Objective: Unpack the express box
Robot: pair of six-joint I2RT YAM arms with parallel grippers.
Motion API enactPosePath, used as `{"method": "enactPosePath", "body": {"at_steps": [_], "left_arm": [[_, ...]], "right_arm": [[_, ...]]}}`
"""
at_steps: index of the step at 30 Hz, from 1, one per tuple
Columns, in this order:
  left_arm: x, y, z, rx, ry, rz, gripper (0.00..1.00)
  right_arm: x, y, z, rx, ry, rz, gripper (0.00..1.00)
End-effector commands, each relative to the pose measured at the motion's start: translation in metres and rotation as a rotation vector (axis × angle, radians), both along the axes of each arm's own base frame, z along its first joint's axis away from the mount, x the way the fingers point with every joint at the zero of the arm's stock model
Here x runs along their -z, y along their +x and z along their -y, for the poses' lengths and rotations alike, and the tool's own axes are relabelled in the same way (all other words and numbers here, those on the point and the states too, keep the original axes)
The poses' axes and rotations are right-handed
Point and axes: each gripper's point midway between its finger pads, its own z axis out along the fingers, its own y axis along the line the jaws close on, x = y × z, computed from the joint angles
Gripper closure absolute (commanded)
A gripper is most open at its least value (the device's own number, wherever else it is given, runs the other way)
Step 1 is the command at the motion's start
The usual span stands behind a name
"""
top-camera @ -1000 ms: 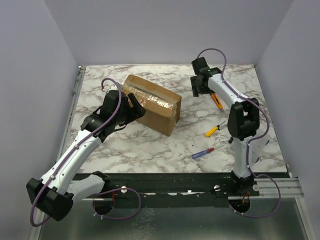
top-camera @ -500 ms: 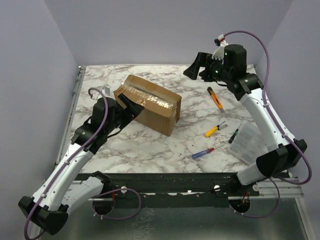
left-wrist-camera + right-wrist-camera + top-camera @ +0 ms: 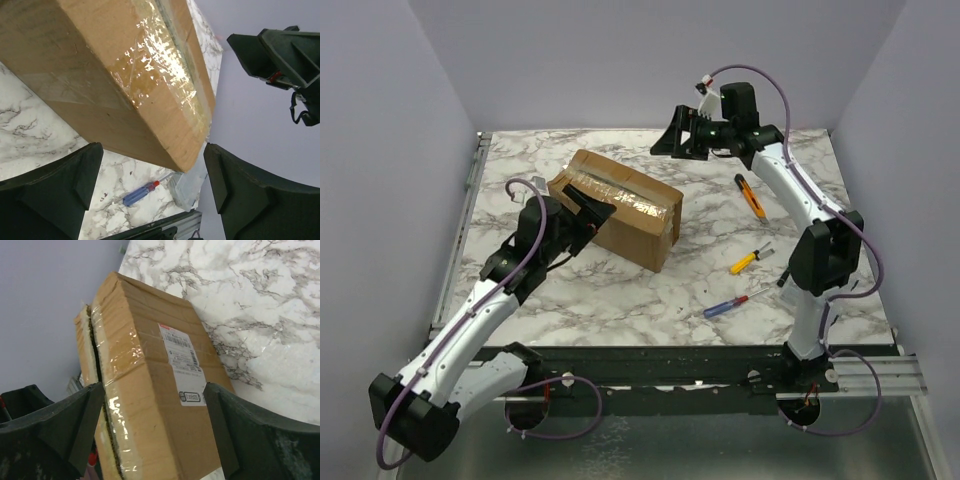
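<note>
My left pincer [image 3: 588, 210] is spread wide with nothing in it. The express box [image 3: 630, 205] sits on the counter [image 3: 620, 290] directly ahead of its fingertips; I cannot tell whether they touch. My right pincer [image 3: 672, 146] is also wide open and empty. It hangs in the air with the box ahead and well apart, white label [image 3: 182, 372] facing it.
</note>
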Motion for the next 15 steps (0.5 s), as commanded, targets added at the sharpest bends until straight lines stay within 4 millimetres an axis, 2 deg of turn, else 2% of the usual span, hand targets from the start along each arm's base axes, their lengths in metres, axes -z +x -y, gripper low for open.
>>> {"method": "enactPosePath", "body": {"at_steps": [1, 3, 5, 10, 15], "left_arm": [[0.02, 0.014, 0.029, 0.101, -0.04, -0.048, 0.09], [0.026, 0.022, 0.039, 0.142, -0.022, -0.065, 0.12], [0.03, 0.029, 0.044, 0.164, 0.007, -0.064, 0.13], [0.036, 0.041, 0.041, 0.155, 0.074, -0.042, 0.14], [0.036, 0.045, 0.04, 0.184, 0.136, -0.006, 0.15]], "right_arm": [[0.016, -0.01, -0.005, -0.103, -0.033, -0.048, 0.13], [0.03, -0.02, -0.007, -0.132, -0.017, -0.098, 0.24], [0.047, -0.041, -0.007, -0.159, 0.017, -0.158, 0.3], [0.053, -0.094, -0.004, -0.148, 0.125, -0.207, 0.31], [0.069, -0.14, -0.006, -0.075, 0.128, -0.274, 0.31]]}}
